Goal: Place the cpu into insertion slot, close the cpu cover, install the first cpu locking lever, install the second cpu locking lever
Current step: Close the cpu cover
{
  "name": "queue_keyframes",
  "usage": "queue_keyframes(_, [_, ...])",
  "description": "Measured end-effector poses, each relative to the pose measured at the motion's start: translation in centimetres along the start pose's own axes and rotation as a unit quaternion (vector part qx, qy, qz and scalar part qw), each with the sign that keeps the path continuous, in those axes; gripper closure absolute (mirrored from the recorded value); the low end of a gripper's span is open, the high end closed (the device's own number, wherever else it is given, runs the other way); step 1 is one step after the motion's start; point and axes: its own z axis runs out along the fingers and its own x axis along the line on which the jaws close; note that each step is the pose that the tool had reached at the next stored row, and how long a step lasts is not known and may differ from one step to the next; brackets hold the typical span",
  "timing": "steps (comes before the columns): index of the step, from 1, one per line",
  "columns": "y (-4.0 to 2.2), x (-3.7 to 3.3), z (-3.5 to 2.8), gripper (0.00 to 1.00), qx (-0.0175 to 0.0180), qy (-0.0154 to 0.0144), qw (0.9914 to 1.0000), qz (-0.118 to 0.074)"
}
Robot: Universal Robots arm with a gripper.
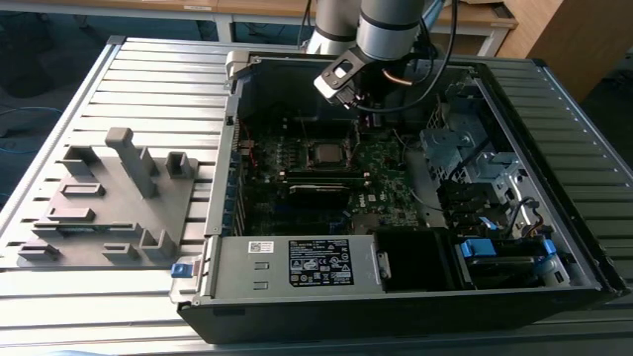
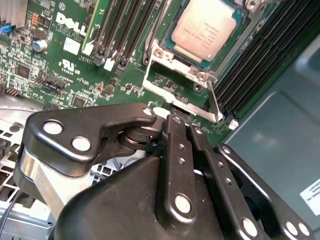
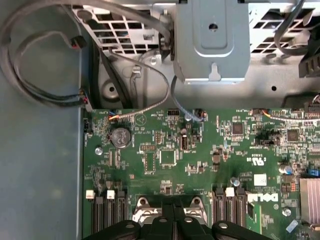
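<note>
Cpu (image 2: 205,26) lying flat, silvery face up, in the insertion slot (image 2: 174,67) of the green motherboard (image 2: 65,75), as I see it in the second wrist view. The chip is square, so it has no long axis of its own. Its edges sit skewed to the picture, one corner points toward the gripper (image 2: 175,116), and its far side is cut off by the frame's edge. Faint print marks the pale metal face, which is ringed by a dark border and then by the slot's silvery rim with its screw heads.

In the exterior view the chip (image 1: 325,153) is a small bright square just above the middle of the frame, inside the open computer case (image 1: 396,322). The gripper (image 1: 368,110) hangs higher in that frame, toward the exterior view's right.

The black fingers (image 2: 175,150) meet at their tips, closed together just beside the slot's rim and a thin silvery lever (image 2: 214,102). Whether they pinch anything I cannot tell, as the gripper's own body hides the contact. Long black memory slots (image 2: 125,30) flank the socket on both sides.
</note>
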Motion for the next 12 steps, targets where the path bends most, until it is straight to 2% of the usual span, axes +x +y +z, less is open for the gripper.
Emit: queue_keyframes(12, [-1.3,-0.03,0.05,0.89,0.0,0.0,1.0,0.0])
